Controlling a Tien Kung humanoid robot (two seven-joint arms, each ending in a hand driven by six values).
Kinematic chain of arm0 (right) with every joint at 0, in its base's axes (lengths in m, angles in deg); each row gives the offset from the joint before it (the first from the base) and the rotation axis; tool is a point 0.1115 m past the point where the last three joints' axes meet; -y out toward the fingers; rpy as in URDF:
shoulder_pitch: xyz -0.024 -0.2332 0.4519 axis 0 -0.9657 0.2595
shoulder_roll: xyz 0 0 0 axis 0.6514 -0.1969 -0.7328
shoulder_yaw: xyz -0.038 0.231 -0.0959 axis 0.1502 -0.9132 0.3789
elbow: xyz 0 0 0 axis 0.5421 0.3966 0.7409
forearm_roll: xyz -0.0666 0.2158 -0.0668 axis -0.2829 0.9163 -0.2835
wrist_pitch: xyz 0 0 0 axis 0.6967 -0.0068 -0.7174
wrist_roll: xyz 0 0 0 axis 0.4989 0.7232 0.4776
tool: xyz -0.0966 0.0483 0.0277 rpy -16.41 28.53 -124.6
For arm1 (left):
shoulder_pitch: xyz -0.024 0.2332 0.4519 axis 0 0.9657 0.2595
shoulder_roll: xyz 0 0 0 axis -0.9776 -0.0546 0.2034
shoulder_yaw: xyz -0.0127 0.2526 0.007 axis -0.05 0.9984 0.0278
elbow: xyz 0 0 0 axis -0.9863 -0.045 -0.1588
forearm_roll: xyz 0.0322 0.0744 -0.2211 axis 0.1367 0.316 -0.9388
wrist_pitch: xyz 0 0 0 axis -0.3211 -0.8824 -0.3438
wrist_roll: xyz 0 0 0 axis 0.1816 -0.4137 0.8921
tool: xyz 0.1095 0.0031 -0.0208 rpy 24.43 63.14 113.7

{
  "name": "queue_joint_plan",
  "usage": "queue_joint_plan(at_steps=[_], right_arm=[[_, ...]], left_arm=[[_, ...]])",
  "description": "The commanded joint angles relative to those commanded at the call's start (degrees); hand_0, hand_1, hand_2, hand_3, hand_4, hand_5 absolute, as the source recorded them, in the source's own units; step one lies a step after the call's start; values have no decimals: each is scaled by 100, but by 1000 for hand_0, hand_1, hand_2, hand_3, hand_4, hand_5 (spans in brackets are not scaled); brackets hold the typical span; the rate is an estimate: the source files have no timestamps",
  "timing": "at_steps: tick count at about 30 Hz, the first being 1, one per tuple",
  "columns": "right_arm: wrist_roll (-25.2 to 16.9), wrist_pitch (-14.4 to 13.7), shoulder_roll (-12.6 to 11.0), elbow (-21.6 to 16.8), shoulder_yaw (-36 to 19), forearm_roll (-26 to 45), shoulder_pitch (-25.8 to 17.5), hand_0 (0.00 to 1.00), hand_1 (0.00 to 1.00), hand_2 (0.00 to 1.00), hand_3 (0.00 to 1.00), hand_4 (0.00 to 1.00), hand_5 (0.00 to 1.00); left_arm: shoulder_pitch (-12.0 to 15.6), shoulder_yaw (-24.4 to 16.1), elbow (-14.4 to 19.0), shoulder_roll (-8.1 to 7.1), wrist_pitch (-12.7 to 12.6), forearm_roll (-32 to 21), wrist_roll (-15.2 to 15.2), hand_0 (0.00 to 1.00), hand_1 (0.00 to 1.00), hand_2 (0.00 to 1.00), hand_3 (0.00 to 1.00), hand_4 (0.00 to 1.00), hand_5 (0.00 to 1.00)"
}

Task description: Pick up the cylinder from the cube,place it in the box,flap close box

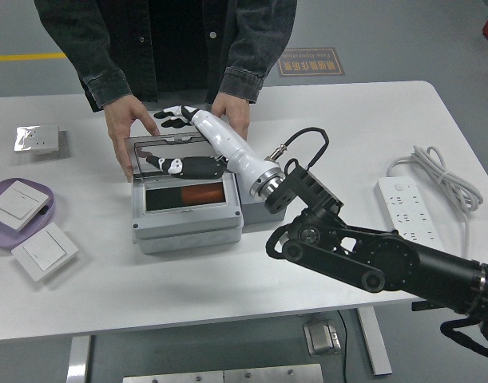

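Right robot hand empty, fingers spread, above the clear lid; below it orange cylinder inside grey box.

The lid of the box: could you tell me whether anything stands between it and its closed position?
The right hand blocks the lid. The orange cylinder lies low inside the box, the right hand is above the lid, and the person's hands hold the lid's sides.

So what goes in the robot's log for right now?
cylinder: in box | right hand: open, above lid | lid: upright, held by person's hands
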Motion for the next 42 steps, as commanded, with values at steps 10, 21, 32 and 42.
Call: queue_joint_plan(at_steps=[10,21,32,42], right_arm=[[-367,65,-170,1253,320,958,428,836,710,675,718,762,370],[-436,-21,-422,960,714,961,264,818,705,672,711,742,355],[-567,-203,-643,135,1065,1036,-80,796,699,665,700,718,366],[-452,-185,-841,-417,1245,754,-307,792,696,662,695,714,372]], left_arm=[[-18,-30,9,-24,5,56,-14,615,543,532,615,685,225],[-10,-163,16,18,5,168,-26,616,543,532,614,685,225],[13,-182,11,65,-3,175,-33,616,543,532,614,685,227],[26,-161,-1,69,-11,117,-27,615,544,532,614,685,226]])
